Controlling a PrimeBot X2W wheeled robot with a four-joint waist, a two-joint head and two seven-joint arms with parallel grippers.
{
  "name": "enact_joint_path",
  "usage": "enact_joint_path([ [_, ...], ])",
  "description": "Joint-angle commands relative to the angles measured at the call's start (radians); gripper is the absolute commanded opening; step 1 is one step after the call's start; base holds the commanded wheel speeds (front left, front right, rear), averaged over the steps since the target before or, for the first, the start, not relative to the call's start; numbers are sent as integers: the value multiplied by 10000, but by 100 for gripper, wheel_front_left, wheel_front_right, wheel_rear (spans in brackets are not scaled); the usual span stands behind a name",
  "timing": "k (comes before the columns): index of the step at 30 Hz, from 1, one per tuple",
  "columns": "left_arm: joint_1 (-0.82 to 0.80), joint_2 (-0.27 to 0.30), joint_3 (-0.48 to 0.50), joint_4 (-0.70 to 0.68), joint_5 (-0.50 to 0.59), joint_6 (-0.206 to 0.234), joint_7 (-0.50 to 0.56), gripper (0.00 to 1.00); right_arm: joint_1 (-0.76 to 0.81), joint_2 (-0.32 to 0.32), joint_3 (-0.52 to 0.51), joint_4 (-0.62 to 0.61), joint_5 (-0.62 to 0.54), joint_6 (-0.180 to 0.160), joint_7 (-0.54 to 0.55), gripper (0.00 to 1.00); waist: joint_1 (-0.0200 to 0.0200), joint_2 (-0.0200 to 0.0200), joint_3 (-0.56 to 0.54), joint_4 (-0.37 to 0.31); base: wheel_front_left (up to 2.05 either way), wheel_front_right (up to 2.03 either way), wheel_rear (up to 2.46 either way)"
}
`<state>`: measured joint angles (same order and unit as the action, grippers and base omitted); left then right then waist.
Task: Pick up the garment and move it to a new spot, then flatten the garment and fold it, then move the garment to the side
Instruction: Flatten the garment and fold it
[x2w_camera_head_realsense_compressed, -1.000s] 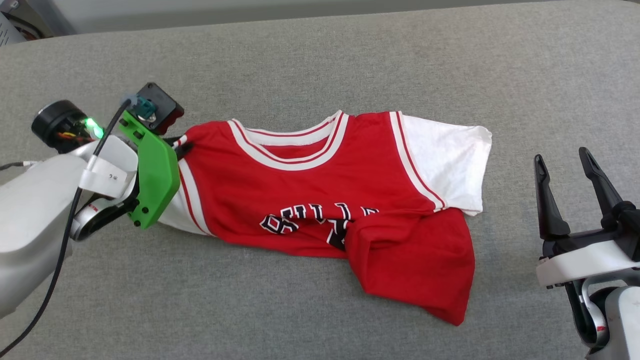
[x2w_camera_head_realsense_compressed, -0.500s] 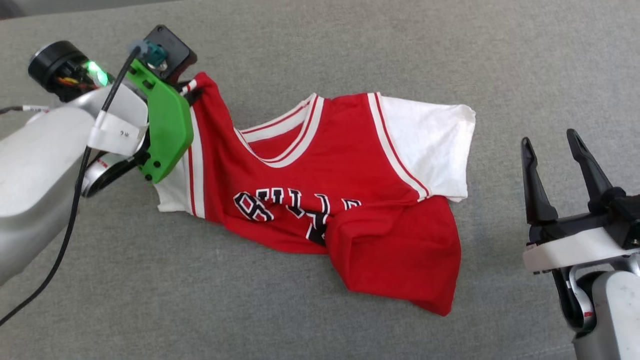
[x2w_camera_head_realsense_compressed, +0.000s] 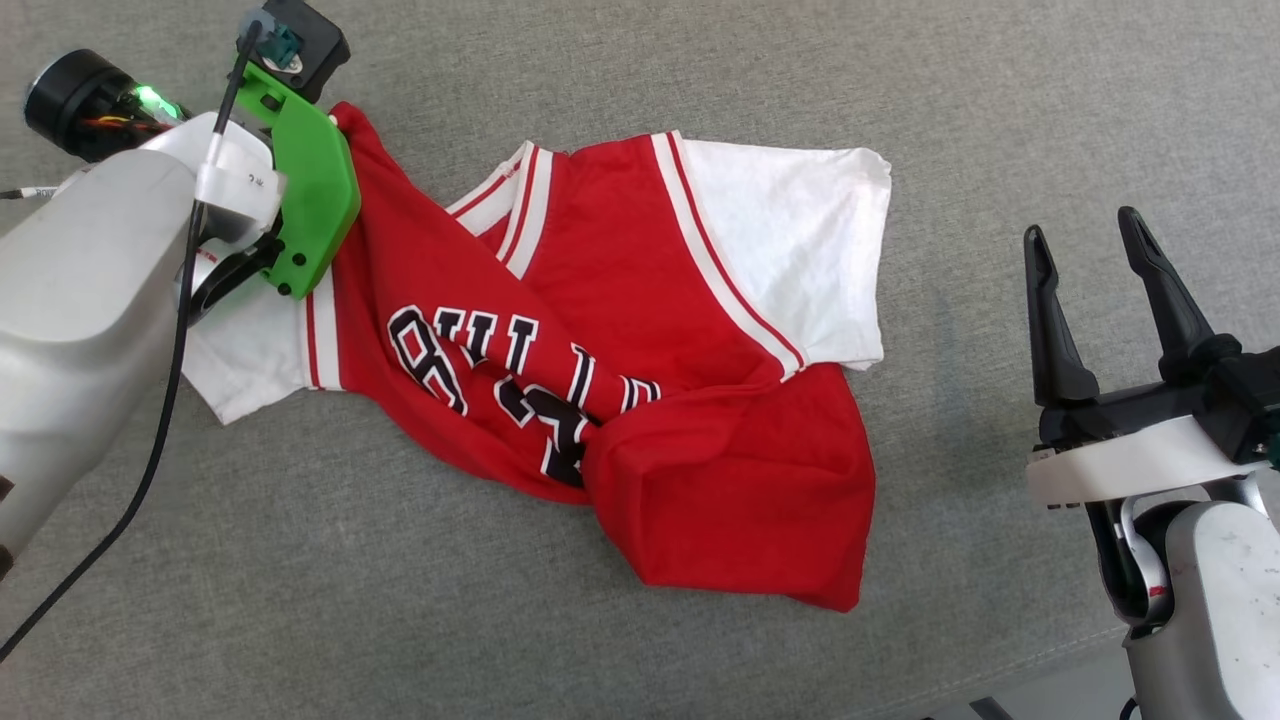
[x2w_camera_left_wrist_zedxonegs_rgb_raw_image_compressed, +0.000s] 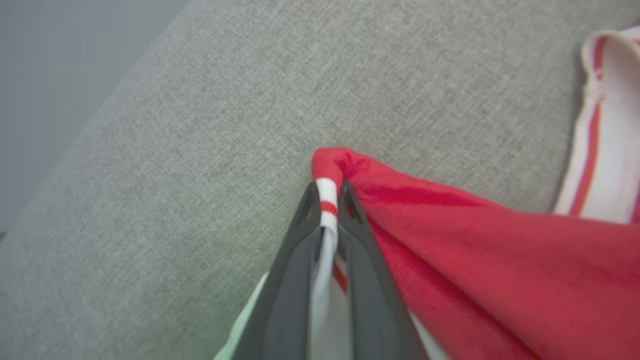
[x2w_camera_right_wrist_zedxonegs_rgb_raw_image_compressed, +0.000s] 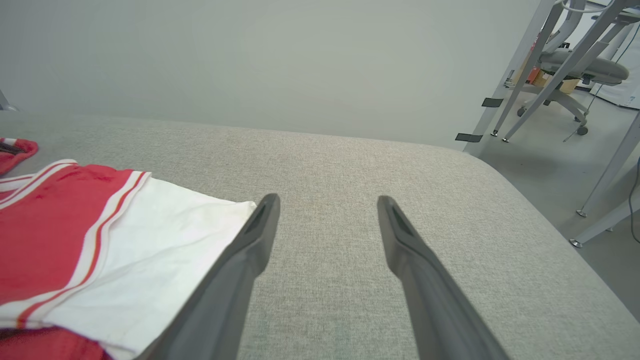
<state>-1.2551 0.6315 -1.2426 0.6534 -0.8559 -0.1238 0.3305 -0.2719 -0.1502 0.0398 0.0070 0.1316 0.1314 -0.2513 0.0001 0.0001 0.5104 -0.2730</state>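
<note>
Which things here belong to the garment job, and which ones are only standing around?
Belonging to the job:
red jersey T-shirt with white short sleeves
left hand, shut on its striped trim
right hand, open beside it
grey fabric surface under it

Only standing around:
grey office chair on wheels
slanted grey metal frame legs on the floor

At upper left of the head view the green wrist mount (x2w_camera_head_realsense_compressed: 312, 205) hides where the jersey (x2w_camera_head_realsense_compressed: 640, 290) is gripped, and a folded-up hem (x2w_camera_head_realsense_compressed: 740, 500) at centre covers the end of its black lettering (x2w_camera_head_realsense_compressed: 470, 355). In the left wrist view the left gripper (x2w_camera_left_wrist_zedxonegs_rgb_raw_image_compressed: 328, 195) runs off the bottom edge and the jersey is blurred and cut at right; the right wrist view cuts it at left
</note>
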Motion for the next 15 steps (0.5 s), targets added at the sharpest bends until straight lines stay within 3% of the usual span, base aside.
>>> enact_joint_path([
  [1,302,-169,-237,198,-136,-62,264,0,-188,45,3,33,-126,-7,-85,100,-1,-1,150,-149,0,0,0],
  [4,406,-177,-316,134,-148,-65,183,0,-195,40,-29,24,-182,-7,-93,100,-1,-1,24,-20,0,0,0],
  [5,393,-170,-327,82,-135,-66,99,4,-180,29,-65,17,-196,-7,-94,100,-1,-1,-34,48,0,0,0],
  [6,342,-135,-338,7,-71,-66,-62,79,-162,17,-100,10,-210,-7,-96,100,-1,-1,-114,127,0,0,0],
  [7,290,-108,-344,-47,0,-66,-249,100,-138,8,-133,10,-218,-7,-97,100,-1,-1,-194,203,0,0,0],
  [15,-348,240,-45,-742,-642,-68,-1512,100,388,-15,-474,37,-184,-7,-102,100,-1,-1,-907,1083,0,0,0],
])
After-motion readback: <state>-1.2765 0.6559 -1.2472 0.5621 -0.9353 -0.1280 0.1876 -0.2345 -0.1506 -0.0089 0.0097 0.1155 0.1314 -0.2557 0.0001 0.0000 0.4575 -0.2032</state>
